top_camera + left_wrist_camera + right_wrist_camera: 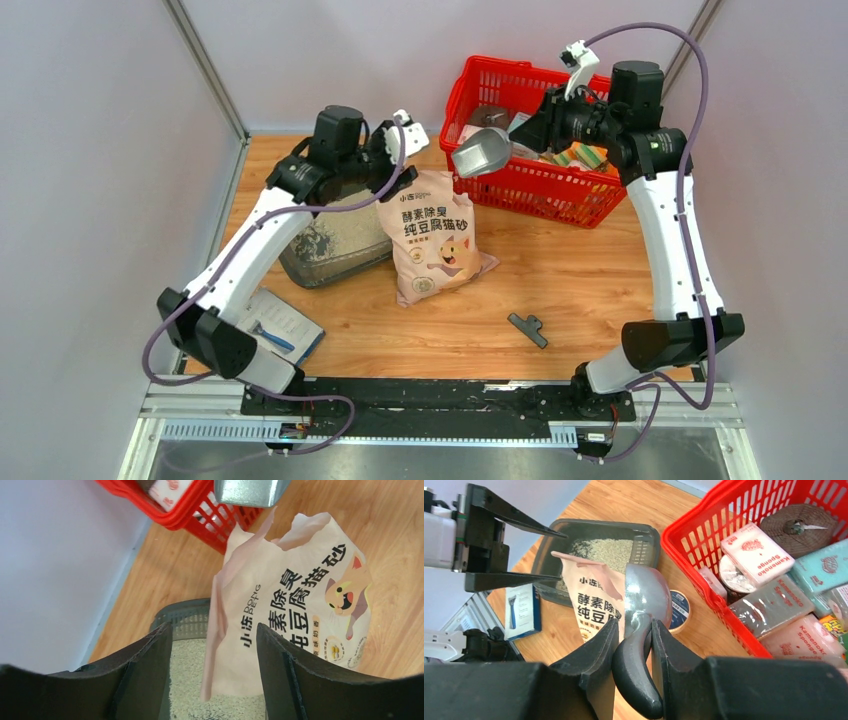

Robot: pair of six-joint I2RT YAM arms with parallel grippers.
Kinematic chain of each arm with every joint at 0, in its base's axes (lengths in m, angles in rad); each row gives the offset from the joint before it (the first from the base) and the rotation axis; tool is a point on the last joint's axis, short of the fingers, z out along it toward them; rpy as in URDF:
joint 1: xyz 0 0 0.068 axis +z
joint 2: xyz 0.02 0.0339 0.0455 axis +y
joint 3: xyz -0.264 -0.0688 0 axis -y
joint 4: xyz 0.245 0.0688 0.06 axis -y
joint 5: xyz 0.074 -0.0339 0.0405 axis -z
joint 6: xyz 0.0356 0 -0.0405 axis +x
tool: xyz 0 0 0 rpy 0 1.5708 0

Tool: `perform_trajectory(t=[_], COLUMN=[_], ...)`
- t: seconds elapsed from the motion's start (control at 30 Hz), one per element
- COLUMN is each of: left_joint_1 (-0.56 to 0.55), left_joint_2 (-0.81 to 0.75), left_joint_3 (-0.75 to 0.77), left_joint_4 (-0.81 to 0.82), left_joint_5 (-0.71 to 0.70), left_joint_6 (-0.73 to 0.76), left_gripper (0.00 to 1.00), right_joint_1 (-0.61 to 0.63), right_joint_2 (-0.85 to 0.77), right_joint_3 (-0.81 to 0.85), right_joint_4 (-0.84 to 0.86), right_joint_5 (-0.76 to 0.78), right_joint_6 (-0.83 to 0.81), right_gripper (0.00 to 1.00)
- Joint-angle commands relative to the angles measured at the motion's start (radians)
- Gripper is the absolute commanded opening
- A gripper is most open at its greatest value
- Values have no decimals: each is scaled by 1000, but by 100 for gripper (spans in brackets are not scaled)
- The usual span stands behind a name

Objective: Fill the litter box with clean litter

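At centre left of the top view, the litter box (330, 268) lies half under the left arm, with pale clean litter (601, 550) on part of its floor. I judge the filling to be under way. The left gripper (214, 630) hovers over the tray with its fingers spread wide, clasping nothing. The torn top edge of the printed litter bag (435, 240) shows between them, but no contact is visible. The bag stands just right of the tray.

Further right, the silver scoop (482, 150) hangs above the bag, in front of the red basket (560, 200). Its dark handle is clamped in the right gripper (635, 625). The scoop's long axis runs down-left, bowl leading. Bag mouth, then tray, lie that way.
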Motion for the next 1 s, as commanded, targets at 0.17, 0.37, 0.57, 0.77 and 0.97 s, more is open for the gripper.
perform_trajectory(t=[0.17,0.37,0.57,0.77,0.97], left_joint_1=[-1,-1,-1,-7,-11], left_joint_2=[214,261,263,165,-65], left_joint_3=[203,213,220,165,-78], left_joint_4=[-176,-196,-241,-252,-57], left_joint_5=[169,146,181,280,303], left_joint_6=[83,115,133,16,-149], left_gripper=[68,59,27,0,0], right_joint_1=[-10,-5,10,82,182], right_joint_2=[-24,0,-9,-23,-34], right_joint_3=[86,118,104,121,121], right_joint_4=[-51,-99,-164,-195,-247], right_joint_5=[25,34,69,187,265], right_joint_6=[-163,-57,-35,-37,-86], right_gripper=[0,0,0,0,0])
